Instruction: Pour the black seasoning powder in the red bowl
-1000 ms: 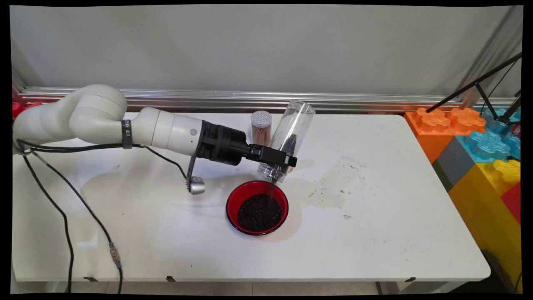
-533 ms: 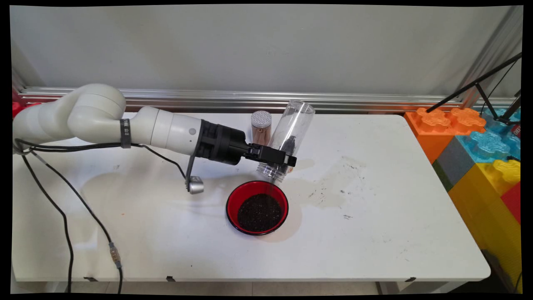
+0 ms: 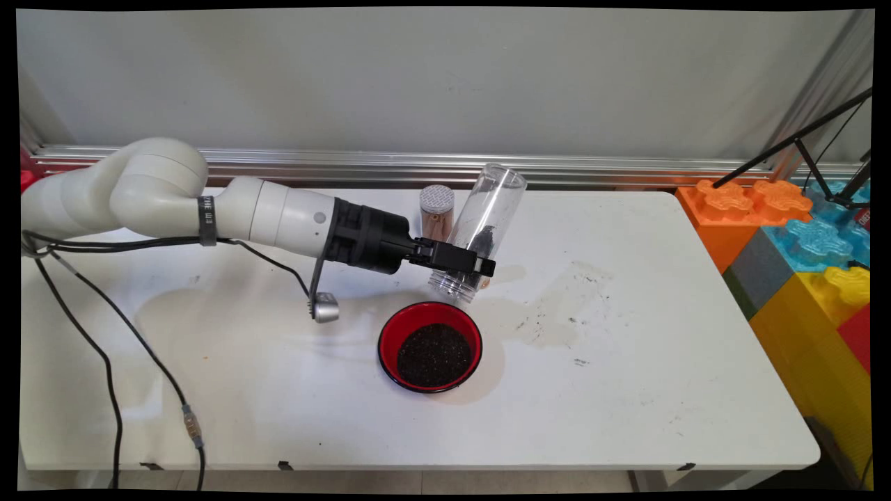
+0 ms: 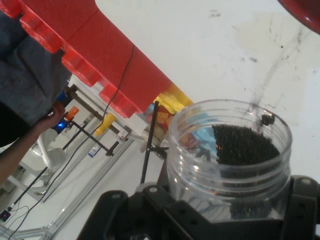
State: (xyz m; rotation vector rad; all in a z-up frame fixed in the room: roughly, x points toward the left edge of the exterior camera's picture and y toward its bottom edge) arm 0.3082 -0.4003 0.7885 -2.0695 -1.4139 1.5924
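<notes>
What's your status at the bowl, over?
Gripper shut on clear jar, tipped mouth-down above red bowl. Dark grains in bowl, a few in jar. Capped brown jar stands behind.

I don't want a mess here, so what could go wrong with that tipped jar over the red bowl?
The clear jar is tilted mouth-down in the gripper, with dark granules left inside. Its mouth sits above the red bowl's far rim, so grains may land on the table. The capped jar stands close behind and could get bumped.

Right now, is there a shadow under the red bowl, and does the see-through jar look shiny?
Main view: a soft shadow lies on the table right of the red bowl. Hand view: the clear jar in the gripper catches small bright glints on its rim.
</notes>
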